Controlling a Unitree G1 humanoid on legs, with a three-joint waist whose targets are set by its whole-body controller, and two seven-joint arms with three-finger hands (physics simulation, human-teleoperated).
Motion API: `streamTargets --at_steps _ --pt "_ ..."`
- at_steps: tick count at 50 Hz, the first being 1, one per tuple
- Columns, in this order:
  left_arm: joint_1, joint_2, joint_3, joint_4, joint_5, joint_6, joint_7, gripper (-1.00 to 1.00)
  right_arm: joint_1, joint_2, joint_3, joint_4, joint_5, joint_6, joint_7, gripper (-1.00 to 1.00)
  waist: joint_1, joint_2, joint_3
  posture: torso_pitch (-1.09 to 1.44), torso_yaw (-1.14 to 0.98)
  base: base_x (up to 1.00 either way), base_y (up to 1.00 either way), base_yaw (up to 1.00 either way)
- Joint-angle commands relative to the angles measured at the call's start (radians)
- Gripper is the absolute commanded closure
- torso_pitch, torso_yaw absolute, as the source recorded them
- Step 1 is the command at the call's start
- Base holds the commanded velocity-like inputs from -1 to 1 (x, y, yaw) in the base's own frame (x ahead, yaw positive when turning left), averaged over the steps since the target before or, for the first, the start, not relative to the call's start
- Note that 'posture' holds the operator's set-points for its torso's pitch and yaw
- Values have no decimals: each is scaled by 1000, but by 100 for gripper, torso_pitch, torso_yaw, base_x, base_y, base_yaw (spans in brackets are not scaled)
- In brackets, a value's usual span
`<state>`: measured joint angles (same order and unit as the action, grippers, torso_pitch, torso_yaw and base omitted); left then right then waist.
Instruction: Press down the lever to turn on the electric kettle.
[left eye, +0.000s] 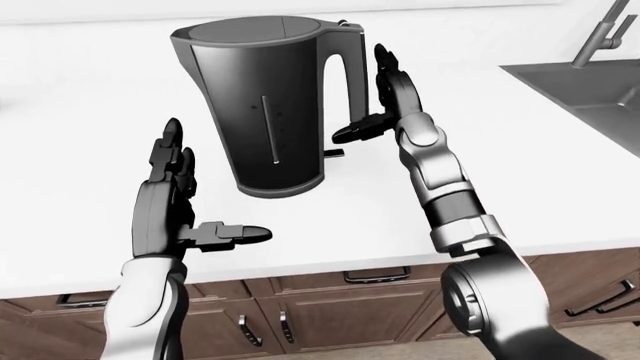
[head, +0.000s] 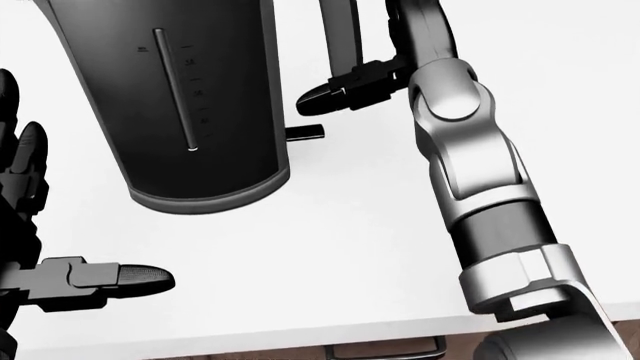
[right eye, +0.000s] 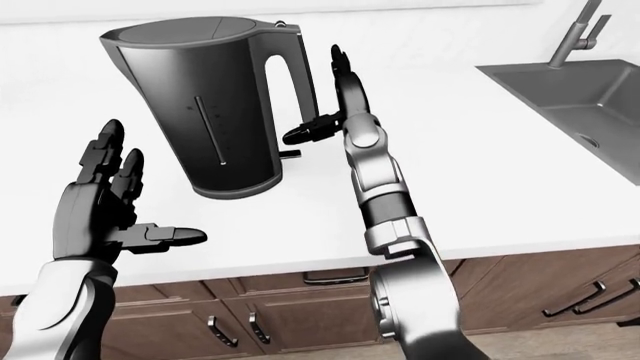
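The right hand (left eye: 385, 97) is hovering open beside the kettle (left eye: 262, 105) handle, thumb aimed above the lever (head: 305, 133). The left hand (left eye: 175, 202) is waiting open over the counter (left eye: 520, 187).

Kettle (left eye: 265, 105) upright on white counter (left eye: 520, 172), lid shut.
Dark grey tapered body, vertical water gauge facing camera, loop handle (left eye: 350, 71) on view right; small black lever (left eye: 333, 154) protrudes at handle base.

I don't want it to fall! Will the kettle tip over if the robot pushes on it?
Probably not from a downward press. The kettle is tall and stands upright on a base narrower than its top. A sideways shove high up by the right hand might rock it. The smooth counter may let it slide.
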<state>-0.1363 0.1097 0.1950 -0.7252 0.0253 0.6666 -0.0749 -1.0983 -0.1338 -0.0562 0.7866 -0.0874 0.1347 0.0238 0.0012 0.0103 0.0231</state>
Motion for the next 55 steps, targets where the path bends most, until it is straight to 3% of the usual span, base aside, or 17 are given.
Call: streamTargets --at_steps 1,10,20,26,33,55 --pt "-21 8 7 -36 1 -26 3 -100 -29 -7 -5 -20 -4 -47 -20 -100 1 3 -21 0 0 0 0 0" --pt "-19 7 5 -38 2 -25 6 -100 7 5 -1 -32 -2 -49 -26 -100 6 -1 -22 0 0 0 0 0" --pt "-13 7 9 -35 1 -33 3 -100 -42 -9 -9 75 -3 -98 -31 -100 6 0 -22 0 0 0 0 0" --pt "-11 7 11 -31 1 -38 1 -100 -101 -18 -18 277 -8 -208 -38 -100 4 1 -25 0 0 0 0 0" --pt "-11 8 14 -34 -1 -36 1 -100 -157 -23 -23 378 -27 -241 -39 -100 4 2 -26 0 0 0 0 0" --pt "-5 9 22 -31 -2 -45 -2 -100 -156 -3 -32 460 -85 -256 -52 -100 9 -2 -25 0 0 0 0 0"
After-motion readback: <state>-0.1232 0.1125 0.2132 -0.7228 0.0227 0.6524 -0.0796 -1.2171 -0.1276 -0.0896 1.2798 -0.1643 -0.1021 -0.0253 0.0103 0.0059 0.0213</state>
